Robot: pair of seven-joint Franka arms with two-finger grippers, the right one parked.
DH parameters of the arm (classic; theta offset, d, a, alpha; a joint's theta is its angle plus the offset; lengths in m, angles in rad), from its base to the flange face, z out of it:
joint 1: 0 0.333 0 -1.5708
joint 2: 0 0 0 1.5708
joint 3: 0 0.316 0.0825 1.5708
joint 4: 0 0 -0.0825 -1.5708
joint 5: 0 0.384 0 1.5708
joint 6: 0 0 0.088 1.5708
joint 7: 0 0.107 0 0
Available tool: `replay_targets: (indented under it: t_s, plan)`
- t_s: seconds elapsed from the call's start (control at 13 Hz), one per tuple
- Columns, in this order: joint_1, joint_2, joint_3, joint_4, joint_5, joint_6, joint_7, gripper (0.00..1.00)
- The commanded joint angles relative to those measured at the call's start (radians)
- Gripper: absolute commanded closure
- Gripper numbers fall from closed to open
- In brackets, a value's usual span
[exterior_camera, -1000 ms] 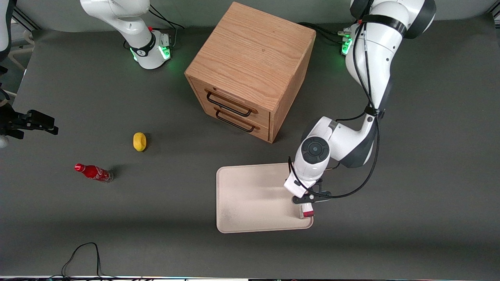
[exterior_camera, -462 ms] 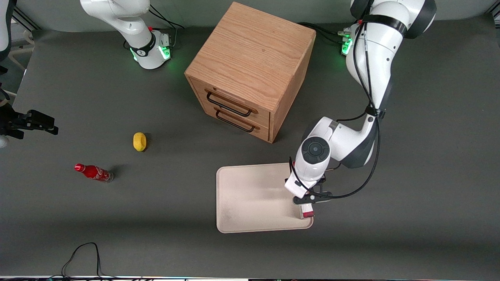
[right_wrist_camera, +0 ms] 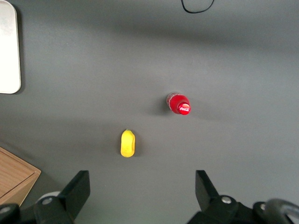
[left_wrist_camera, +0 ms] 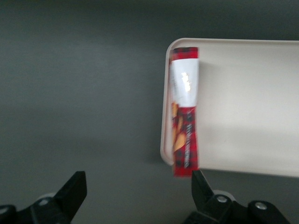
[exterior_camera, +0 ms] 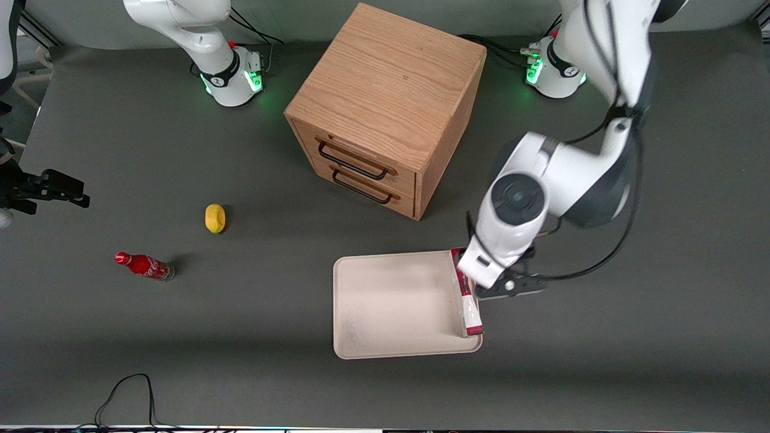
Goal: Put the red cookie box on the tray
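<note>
Red plaid cardboard cookie box (exterior_camera: 468,300) now rests on the cream plastic tray's (exterior_camera: 385,300) edge at frame's lower right, released; the gripper (left_wrist_camera: 135,196), fingers spread, has risen clear.

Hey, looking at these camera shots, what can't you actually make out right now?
- Front view: the arm's wrist covers part of the red cookie box and the gripper, open in the wrist view.
- Whether the box lies flat on the tray or leans on its rim: unclear in either view.
- The box's print: too blurred to read.
</note>
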Motion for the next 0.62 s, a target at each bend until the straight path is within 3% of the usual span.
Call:
replay_targets:
  t_s: [0.0, 0.31, 0.54]
  plan:
    - [0.093, -0.164, -0.001, -0.060, -0.024, -0.152, 0.147, 0.00]
    - [0.303, -0.356, 0.002, -0.188, -0.072, -0.199, 0.443, 0.00]
    - [0.357, -0.384, 0.005, -0.219, -0.073, -0.186, 0.518, 0.00]
